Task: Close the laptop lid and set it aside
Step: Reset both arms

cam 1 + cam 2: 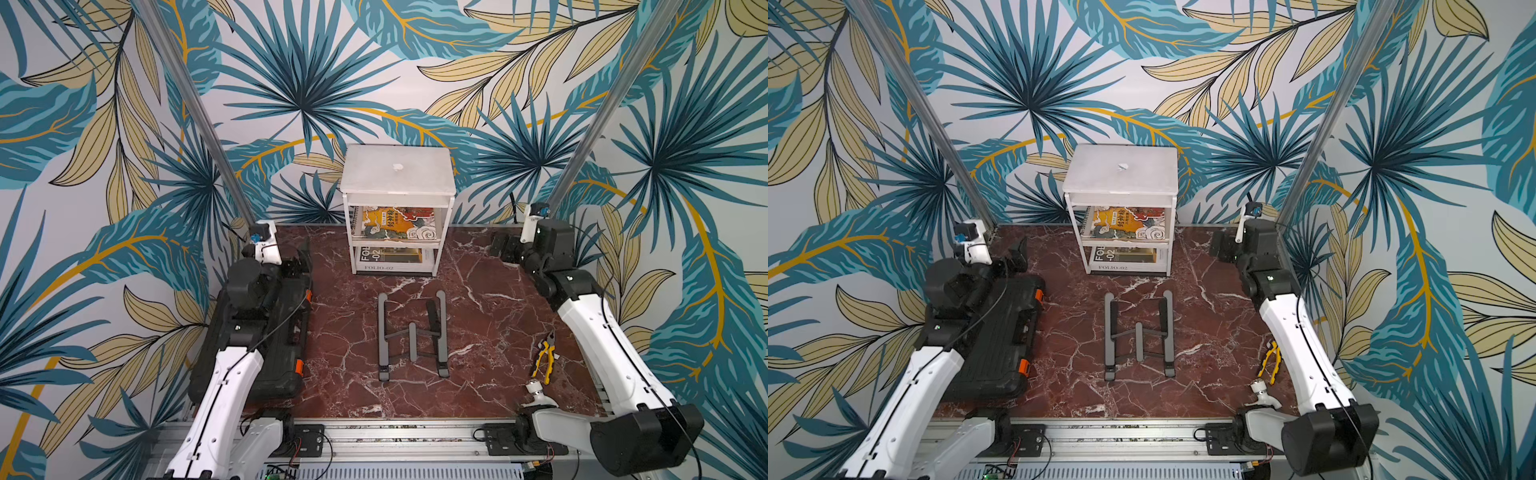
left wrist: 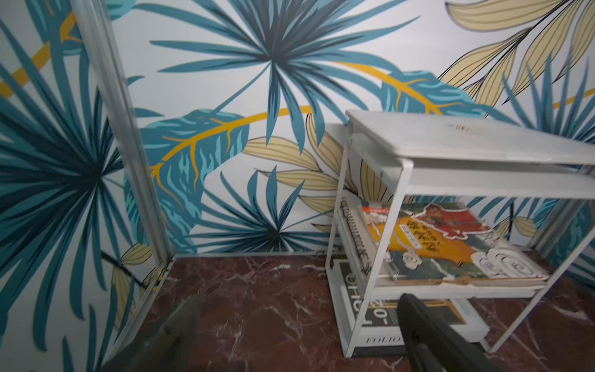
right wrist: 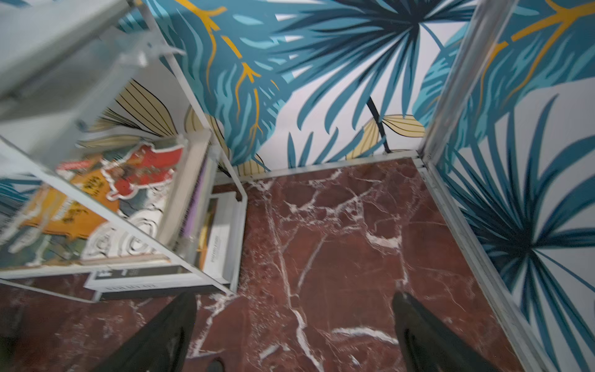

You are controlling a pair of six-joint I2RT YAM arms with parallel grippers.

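Observation:
The laptop lies shut and flat on top of the white shelf at the back of the table, in both top views. Its silver lid faces up, with the logo at its centre. My left gripper hovers high at the back left, to the left of the shelf, open and empty. At the back right my right gripper is also open, with only marble between its fingers. Neither gripper touches the laptop.
A grey folding stand lies in the middle of the red marble table. A black ribbed case sits at the left under my left arm. Yellow pliers and a small white fitting lie at the right. Books fill the shelf's lower levels.

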